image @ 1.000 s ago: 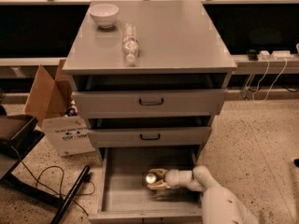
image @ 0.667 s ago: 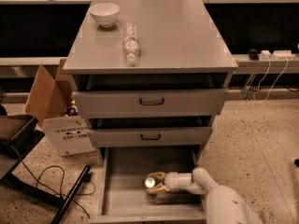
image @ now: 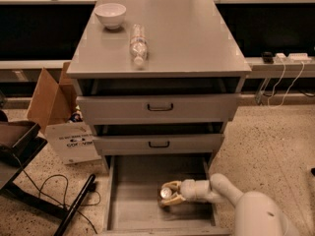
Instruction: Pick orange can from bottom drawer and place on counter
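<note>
Your pincer (image: 164,194) sits low in the frame, just right of centre, down inside the bottom drawer (image: 133,196). Its two pale fingers (image: 171,185) lie on either side of the orange can (image: 166,192), one above and one below, pinching it between them. The can is held just above the drawer's bare grey floor in the right half of the tray, with its silver lid turned up towards you. The white arm (image: 224,191) reaches in from the lower right corner of the frame, over the drawer's right wall.

The bottom drawer is pulled well out. Above it, the two upper drawers with black handles (image: 160,107) stand slightly open. The counter (image: 192,38) fills the upper middle of the frame. A white bowl (image: 110,14) stands near its upper left corner, and a clear plastic bottle (image: 138,44) lies on its side just below and to the right of the bowl.

At the left edge, on the speckled floor, you see an open cardboard box (image: 51,100) with a white carton (image: 74,141) in front of it, and black cables (image: 44,188) loop lower down.
</note>
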